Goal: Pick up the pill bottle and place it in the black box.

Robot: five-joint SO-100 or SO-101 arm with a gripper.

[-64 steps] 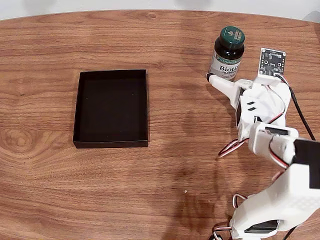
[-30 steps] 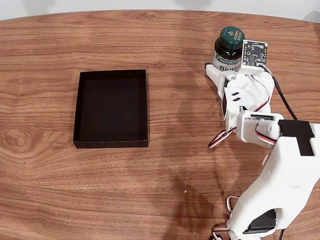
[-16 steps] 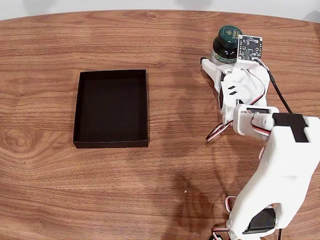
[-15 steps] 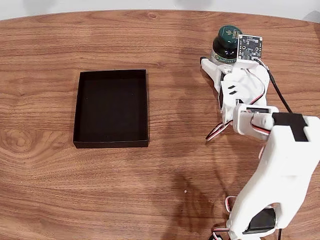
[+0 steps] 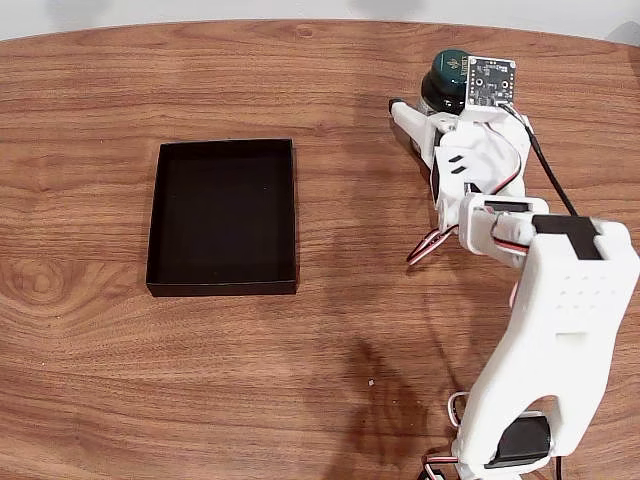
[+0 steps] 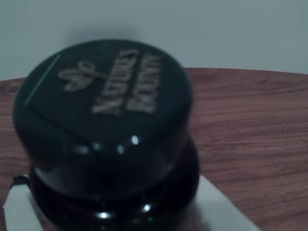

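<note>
The pill bottle [image 5: 446, 74] stands upright near the table's far right edge in the fixed view; its dark green cap shows, and the body is mostly covered by my white gripper [image 5: 438, 106]. The gripper's jaws straddle the bottle. One white finger [image 5: 403, 120] lies to the bottle's left with a gap between them, and the other is hidden under the small camera board [image 5: 490, 80]. In the wrist view the pill bottle [image 6: 103, 115] looms close, with white fingers [image 6: 17, 211] low on both sides. The black box [image 5: 160, 215] lies flat at the left centre, with nothing in it.
The wooden table [image 5: 330, 340] has a curved far edge against a pale wall. My white arm [image 5: 555, 320] rises from the lower right, with red and white servo wires [image 5: 428, 246] hanging by the wrist. Bare wood lies between the bottle and the box.
My gripper has moved up and to the left along the table until its fingers reach around the bottle. The bottle and the box have stayed in place.
</note>
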